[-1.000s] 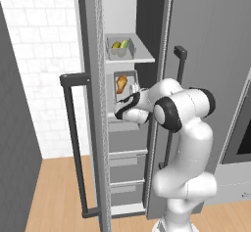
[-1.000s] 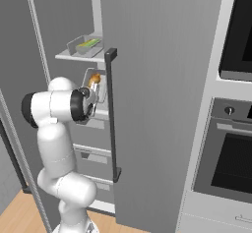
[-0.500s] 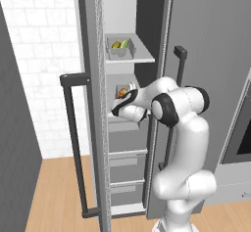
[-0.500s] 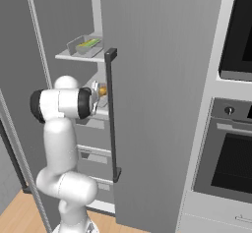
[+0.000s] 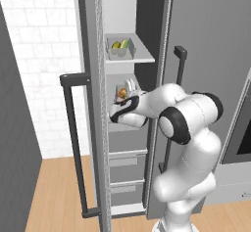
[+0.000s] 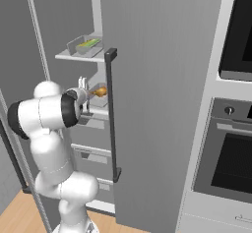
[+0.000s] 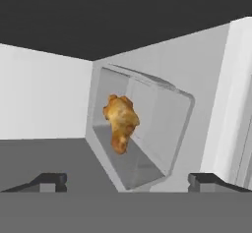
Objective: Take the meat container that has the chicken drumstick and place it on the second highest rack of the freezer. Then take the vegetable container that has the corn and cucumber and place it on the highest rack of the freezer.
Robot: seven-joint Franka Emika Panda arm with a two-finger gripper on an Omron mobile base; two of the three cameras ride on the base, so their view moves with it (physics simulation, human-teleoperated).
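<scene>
- My tool (image 7: 127,180) has its tips spread wide apart, gripping nothing, just in front of the meat container (image 7: 140,133).
- That container, holding the chicken drumstick (image 7: 120,121), rests on the freezer's (image 5: 122,99) second shelf.
- The vegetable container (image 5: 120,47) with corn (image 5: 115,44) and cucumber (image 5: 125,44) sits on the highest rack (image 5: 142,57).

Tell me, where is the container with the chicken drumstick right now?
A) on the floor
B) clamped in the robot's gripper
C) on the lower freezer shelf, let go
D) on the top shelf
C: the meat container sits on the second highest rack, the open gripper apart from it.
</scene>
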